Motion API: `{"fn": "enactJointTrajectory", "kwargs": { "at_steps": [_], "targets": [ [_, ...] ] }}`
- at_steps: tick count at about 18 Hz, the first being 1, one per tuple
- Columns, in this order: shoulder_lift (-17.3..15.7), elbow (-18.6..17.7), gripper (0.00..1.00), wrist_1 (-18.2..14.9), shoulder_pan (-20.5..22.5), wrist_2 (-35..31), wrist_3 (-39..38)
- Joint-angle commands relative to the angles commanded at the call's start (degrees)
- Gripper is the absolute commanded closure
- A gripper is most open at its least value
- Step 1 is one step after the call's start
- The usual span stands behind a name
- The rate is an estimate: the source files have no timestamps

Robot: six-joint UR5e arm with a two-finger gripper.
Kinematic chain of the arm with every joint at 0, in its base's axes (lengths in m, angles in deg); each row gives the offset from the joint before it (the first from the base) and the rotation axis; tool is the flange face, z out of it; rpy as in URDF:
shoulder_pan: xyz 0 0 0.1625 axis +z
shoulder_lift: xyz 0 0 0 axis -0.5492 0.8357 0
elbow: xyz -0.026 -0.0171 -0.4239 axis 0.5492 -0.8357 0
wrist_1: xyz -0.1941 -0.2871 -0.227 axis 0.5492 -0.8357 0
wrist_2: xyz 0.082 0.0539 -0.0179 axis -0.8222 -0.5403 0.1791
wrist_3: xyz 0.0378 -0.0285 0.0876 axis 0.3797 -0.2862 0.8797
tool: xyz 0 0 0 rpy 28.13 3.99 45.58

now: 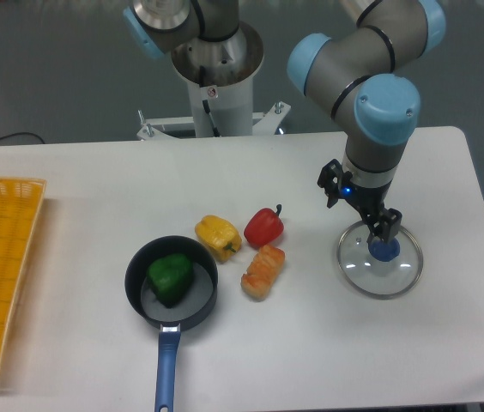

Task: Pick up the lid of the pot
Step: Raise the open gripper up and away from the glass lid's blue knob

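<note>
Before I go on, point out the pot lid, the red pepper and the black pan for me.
Pot lid (384,251): fixed camera view, on its blue knob.
Red pepper (263,228): fixed camera view, on its body.
Black pan (194,300): fixed camera view, on its bare inner bottom.

Robotics lab, apparently: two robot arms (384,101), eleven and two o'clock; one white table (311,360), six o'clock; one cable (6,136), ten o'clock.

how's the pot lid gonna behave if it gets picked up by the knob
The lid looks like a stiff, shiny disc, so it probably won't bend. Its blue knob looks small beside the wide rim, so an off-centre grip might let the lid tip or swivel.
</note>
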Motion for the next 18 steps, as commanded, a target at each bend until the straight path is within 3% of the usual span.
{"fn": "enactJointTrajectory", "kwargs": {
  "at_steps": [10,14,18],
  "targets": [
    [-0.2,-1.6,0.00,-0.2,0.4,-0.2,2.6],
    [-2.5,-4.7,0.00,0.4,3.6,0.6,2.5],
    [-3.3,-4.8,0.00,-0.1,5.0,0.2,1.8]
  ]
}}
